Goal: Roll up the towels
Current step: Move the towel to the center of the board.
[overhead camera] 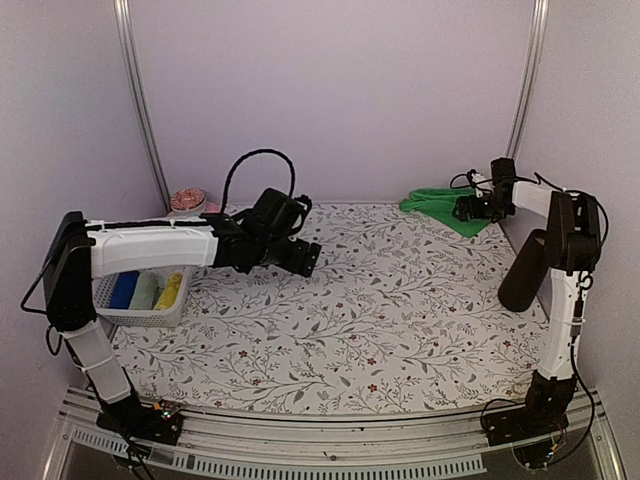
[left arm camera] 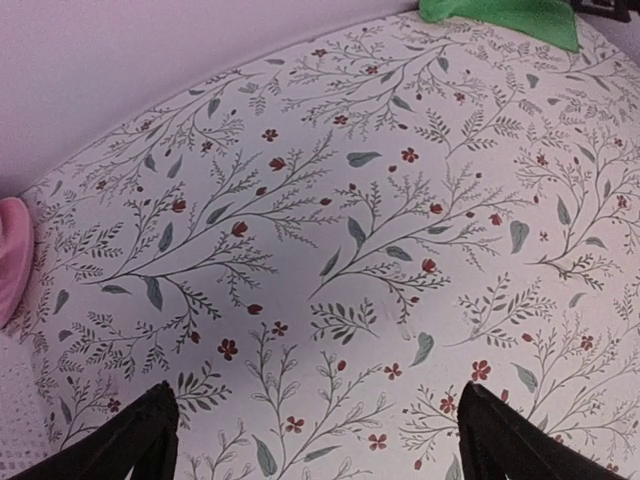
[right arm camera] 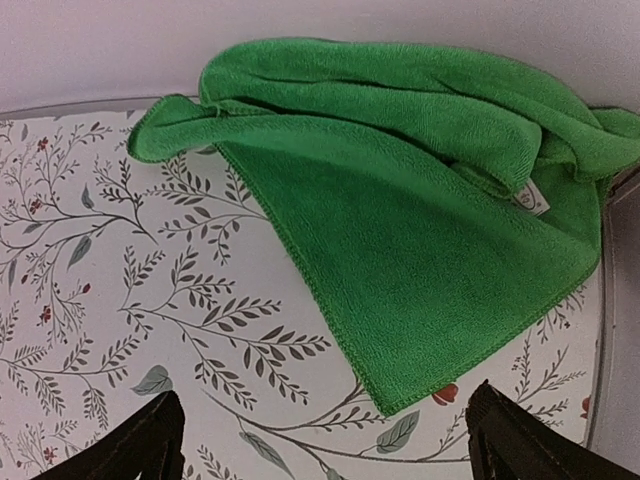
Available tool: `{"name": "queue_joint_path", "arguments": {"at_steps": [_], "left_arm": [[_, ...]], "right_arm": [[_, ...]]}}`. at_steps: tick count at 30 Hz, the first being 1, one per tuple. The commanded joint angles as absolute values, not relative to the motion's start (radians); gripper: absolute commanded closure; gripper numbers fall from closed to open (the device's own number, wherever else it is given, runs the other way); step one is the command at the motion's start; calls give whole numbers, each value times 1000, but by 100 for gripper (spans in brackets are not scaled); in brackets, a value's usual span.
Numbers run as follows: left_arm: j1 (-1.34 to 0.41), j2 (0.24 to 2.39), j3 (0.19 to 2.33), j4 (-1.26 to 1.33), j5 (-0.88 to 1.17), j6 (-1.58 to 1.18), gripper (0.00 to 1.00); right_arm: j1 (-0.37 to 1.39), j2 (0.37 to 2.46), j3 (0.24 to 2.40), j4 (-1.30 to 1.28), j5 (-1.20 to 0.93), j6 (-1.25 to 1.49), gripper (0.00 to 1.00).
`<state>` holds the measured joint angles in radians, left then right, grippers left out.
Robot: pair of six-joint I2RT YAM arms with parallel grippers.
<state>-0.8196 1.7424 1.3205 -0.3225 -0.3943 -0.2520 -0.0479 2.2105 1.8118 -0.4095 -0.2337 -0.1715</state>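
On the flowered surface the green towel lay crumpled in the far right corner, its long side along the back wall. The basket at the left held a yellow roll. The right hand, fingers apart and empty, hovered just before the towel with nothing between. The left hand, also apart, hung well away.

We find bare table across the whole middle, between the two arms, and either gripper could pass there. The towel lies crumpled in the far right corner against the back wall, just ahead of the right gripper, whose jaws stand wide. On the left, the basket sits partly under the left arm, and the bowl stands by the far wall. The left gripper, jaws wide, hangs over bare table.
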Motion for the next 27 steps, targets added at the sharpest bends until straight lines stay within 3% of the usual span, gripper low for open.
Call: {"name": "queue_joint_path", "arguments": {"at_steps": [1,17,27], "left_arm": [[-886,1772,1286,-208,-429,-216,3],[-1005,1860,1184,-24,-485,-179,3],[-1032,1874,1133,39,-521,-167,3]], "right_arm": [[-49,2275,1872,-473,-197,-170,1],[-2,2437,1929,-489,-103,-211,1],[-3,2491,1999,-586,-380,-217,1]]}}
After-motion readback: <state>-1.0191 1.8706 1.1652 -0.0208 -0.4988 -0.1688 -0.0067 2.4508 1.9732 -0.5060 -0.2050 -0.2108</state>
